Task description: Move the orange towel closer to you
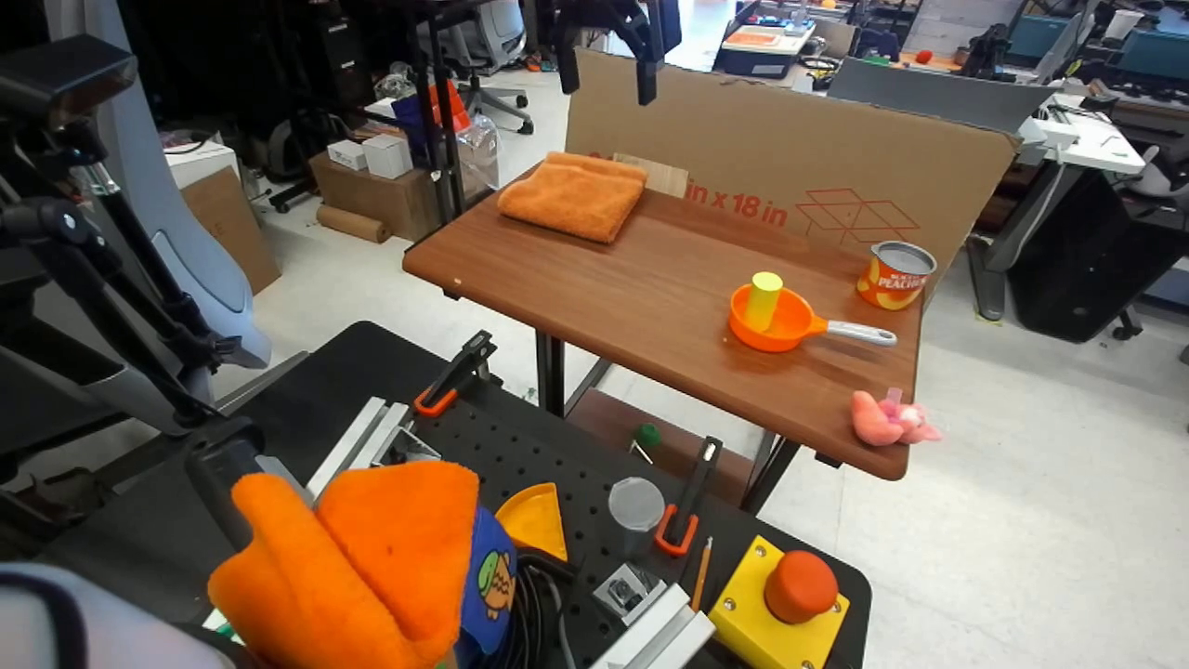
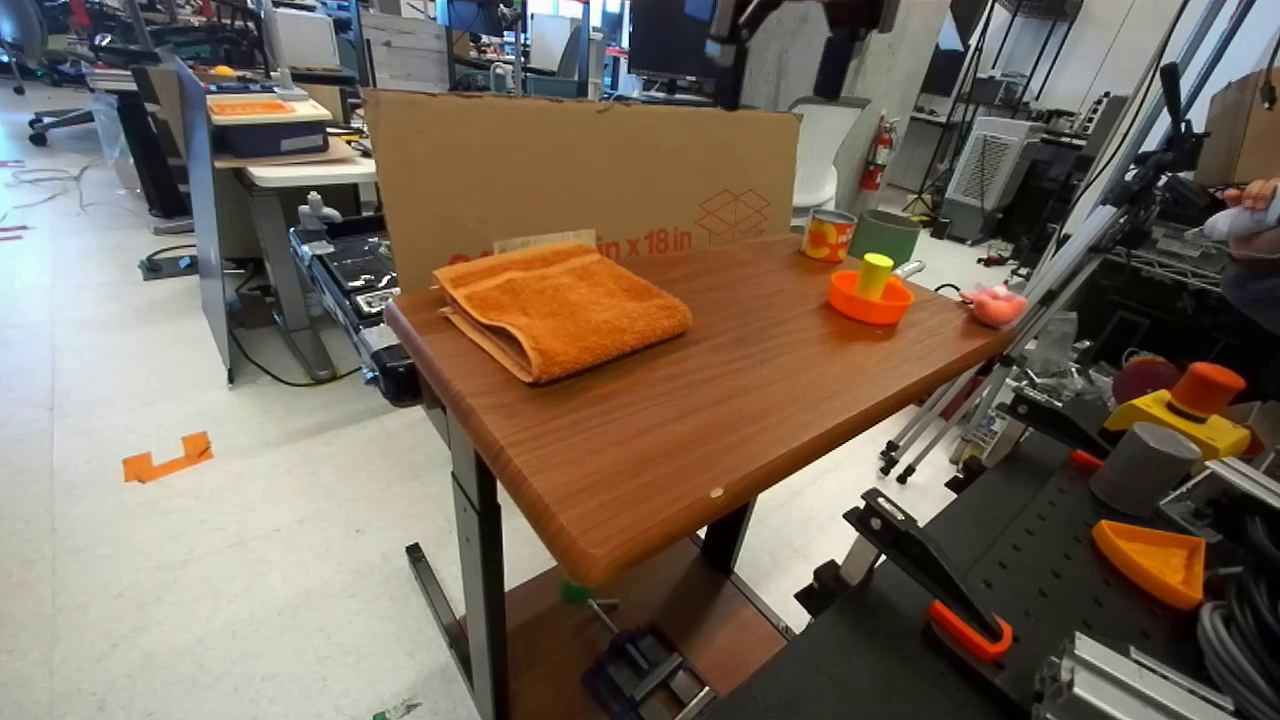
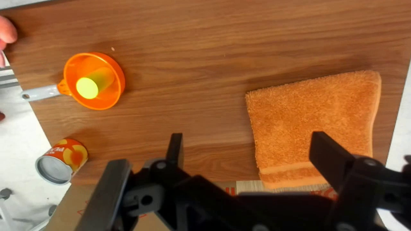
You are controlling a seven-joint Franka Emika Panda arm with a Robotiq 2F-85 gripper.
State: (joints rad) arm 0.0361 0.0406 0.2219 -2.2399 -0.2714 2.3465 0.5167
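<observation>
dull orange towel point(image 3: 308, 122), brown wood-grained table point(image 3: 192, 64), orange pan point(image 3: 119, 77), yellow cylinder point(image 3: 96, 83), black gripper point(image 3: 246, 135).

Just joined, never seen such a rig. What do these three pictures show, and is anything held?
The black jaws are the end of a robot arm. Two pictures are taken from outside the robot; the wrist view looks down past the jaws at the wooden table. On it are a folded orange towel, an orange pan with a yellow cylinder standing in it, a peach can and a pink toy-like thing at the edge. The jaws hang open above the table, holding nothing.
</observation>
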